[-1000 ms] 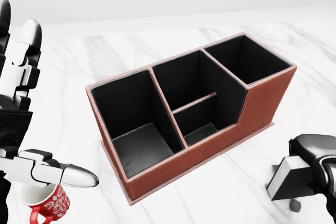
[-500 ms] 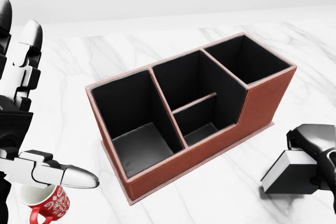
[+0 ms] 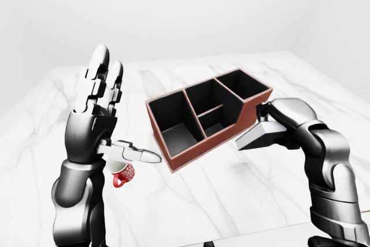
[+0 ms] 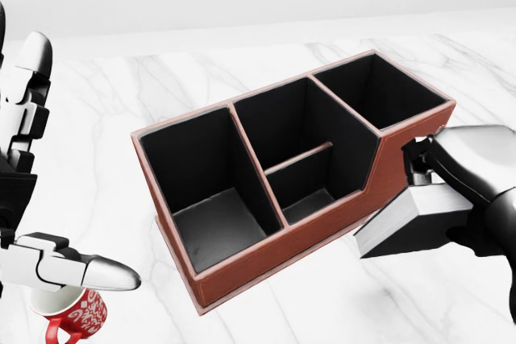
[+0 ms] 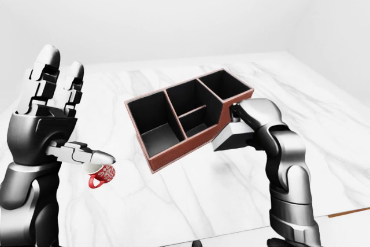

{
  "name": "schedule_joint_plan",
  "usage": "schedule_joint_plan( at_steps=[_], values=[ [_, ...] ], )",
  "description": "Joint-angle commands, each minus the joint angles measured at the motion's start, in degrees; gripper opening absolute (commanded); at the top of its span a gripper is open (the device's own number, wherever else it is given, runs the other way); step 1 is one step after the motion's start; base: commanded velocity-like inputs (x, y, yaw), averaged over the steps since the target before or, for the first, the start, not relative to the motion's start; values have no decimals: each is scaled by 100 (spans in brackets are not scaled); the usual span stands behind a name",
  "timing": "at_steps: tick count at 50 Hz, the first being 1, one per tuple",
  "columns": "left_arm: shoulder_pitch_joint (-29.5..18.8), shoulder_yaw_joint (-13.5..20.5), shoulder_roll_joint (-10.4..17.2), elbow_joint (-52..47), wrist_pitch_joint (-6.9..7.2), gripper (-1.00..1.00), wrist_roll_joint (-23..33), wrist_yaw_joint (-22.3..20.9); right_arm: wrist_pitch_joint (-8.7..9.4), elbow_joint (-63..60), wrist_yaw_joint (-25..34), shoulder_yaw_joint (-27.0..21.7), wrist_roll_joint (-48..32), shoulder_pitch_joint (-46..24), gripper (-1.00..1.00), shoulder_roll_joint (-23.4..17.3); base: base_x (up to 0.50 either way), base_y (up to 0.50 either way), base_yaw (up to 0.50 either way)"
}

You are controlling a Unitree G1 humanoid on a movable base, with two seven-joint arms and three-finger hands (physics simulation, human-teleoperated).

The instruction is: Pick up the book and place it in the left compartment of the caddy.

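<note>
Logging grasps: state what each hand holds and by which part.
The right hand grips the book by its upper right end, lifted beside the caddy. The left hand is open, holding nothing.

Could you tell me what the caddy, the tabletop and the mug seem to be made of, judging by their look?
The caddy looks like reddish-brown leather or leatherette: matte walls with paler, stitched-looking edges and a dull black lining. The tabletop looks like polished white marble, going by its grey veining. The mug seems glazed ceramic: red with a white pattern and a white inside. As renders, these stay guesses.
</note>
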Motion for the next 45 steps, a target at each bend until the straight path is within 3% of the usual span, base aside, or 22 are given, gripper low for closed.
schedule_joint_plan(
  at_steps=[1, 7, 11, 22, 37, 45],
  values=[
    [64, 455, 90, -109, 0, 100, -154, -100, 0, -1075, -1, 456, 221, -769, -100, 463, 0, 0, 0],
    [93, 605, 129, -18, 0, 100, -298, -61, 126, -1058, -1, 965, 82, -1415, -100, 874, 0, 0, 0],
    [125, 647, 141, -1, 0, 100, -382, -57, 0, -885, -1, 1331, -102, -1772, -100, 1212, 0, 0, 0],
    [175, 692, 165, 200, 0, 100, -525, -87, 0, -278, -1, 1933, -590, -2394, -100, 2108, 0, 0, 0],
    [178, 726, 188, 217, 0, 100, -651, -115, 0, 514, -1, 2177, -802, -2746, -100, 2569, 0, 0, 0],
    [215, 766, 185, 292, 0, 100, -700, -139, 0, 1223, -467, 2203, -1035, -2983, -100, 2628, 0, 0, 0]
  ],
)
